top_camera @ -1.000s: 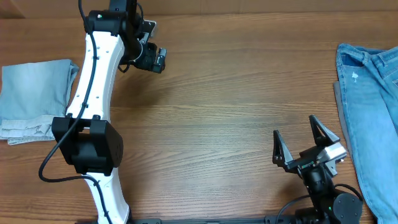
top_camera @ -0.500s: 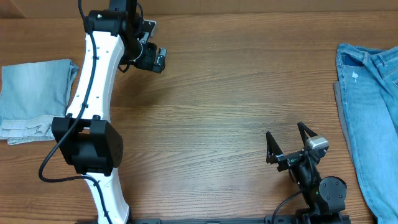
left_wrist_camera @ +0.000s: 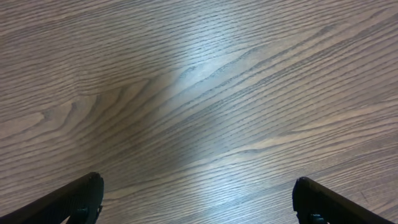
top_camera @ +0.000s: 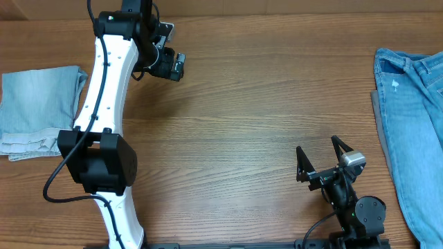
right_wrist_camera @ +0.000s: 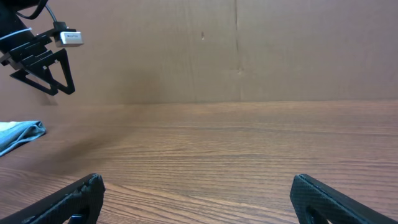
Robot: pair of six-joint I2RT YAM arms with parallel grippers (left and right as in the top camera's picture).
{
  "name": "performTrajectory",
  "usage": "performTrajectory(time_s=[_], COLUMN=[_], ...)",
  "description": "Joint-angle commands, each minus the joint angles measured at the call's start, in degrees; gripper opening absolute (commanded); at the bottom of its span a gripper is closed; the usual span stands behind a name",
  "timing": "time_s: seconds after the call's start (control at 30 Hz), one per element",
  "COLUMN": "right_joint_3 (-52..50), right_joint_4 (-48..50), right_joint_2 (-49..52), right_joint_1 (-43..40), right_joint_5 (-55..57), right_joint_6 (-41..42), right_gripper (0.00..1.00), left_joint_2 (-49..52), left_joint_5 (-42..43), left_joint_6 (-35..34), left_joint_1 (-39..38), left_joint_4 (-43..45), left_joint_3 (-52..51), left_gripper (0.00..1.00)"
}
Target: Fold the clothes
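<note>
A folded pair of pale light-wash denim shorts lies at the table's left edge, whitish frayed hems at its near side. A corner of it shows in the right wrist view. My left gripper is open and empty, hovering over bare wood at the far middle-left, right of the shorts; its wrist view shows only wood between the fingers. My right gripper is open and empty near the front right; its wrist view looks across bare wood.
A second, bluer denim garment lies spread at the right edge, partly out of frame. The white left arm reaches from the front left to the far side. A brown wall stands behind the table.
My right gripper has pulled back a little to the left and toward the front since a second ago, then held still. The left arm and both garments have not moved.
</note>
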Motion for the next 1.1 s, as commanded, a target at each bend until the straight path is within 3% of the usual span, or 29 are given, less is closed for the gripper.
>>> performTrajectory(time_s=[0.0, 0.17, 0.43, 0.53, 0.6, 0.7, 0.8, 0.93, 1.07], right_joint_3=[-0.59, -0.59, -0.59, -0.59, -0.59, -0.59, -0.59, -0.59, -0.59], right_joint_4=[0.24, 0.24, 0.24, 0.24, 0.24, 0.24, 0.24, 0.24, 0.24], right_joint_2=[-0.63, -0.63, -0.63, -0.63, -0.63, -0.63, -0.63, -0.63, -0.63], right_joint_1=[-0.26, -0.26, -0.26, -0.26, -0.26, -0.26, -0.26, -0.26, -0.26], right_joint_5=[0.57, 0.57, 0.57, 0.57, 0.57, 0.57, 0.57, 0.57, 0.57], right_joint_6=[0.17, 0.17, 0.17, 0.17, 0.17, 0.17, 0.17, 0.17, 0.17], right_gripper=[1.00, 1.00, 1.00, 1.00, 1.00, 1.00, 1.00, 1.00, 1.00], left_joint_2=[-0.17, -14.38, -48.83, -57.35, -65.79, -78.09, -87.30, -93.61, -99.32], left_joint_5=[0.66, 0.63, 0.61, 0.20, 0.52, 0.92, 4.87, 11.23, 11.74], left_joint_6=[-0.61, -0.59, -0.59, -0.59, -0.66, -0.68, -3.67, -5.11, -6.56], left_joint_1=[-0.09, -2.86, -6.16, -5.90, -5.84, -4.52, -2.14, -0.55, -0.24], left_joint_4=[0.07, 0.09, -0.48, -1.18, 0.09, 13.00, 33.70, 52.98, 69.79], left_joint_3=[-0.20, -0.20, -0.42, -4.76, -14.40, -36.61, -61.09, -81.59, -98.31], left_gripper=[1.00, 1.00, 1.00, 1.00, 1.00, 1.00, 1.00, 1.00, 1.00])
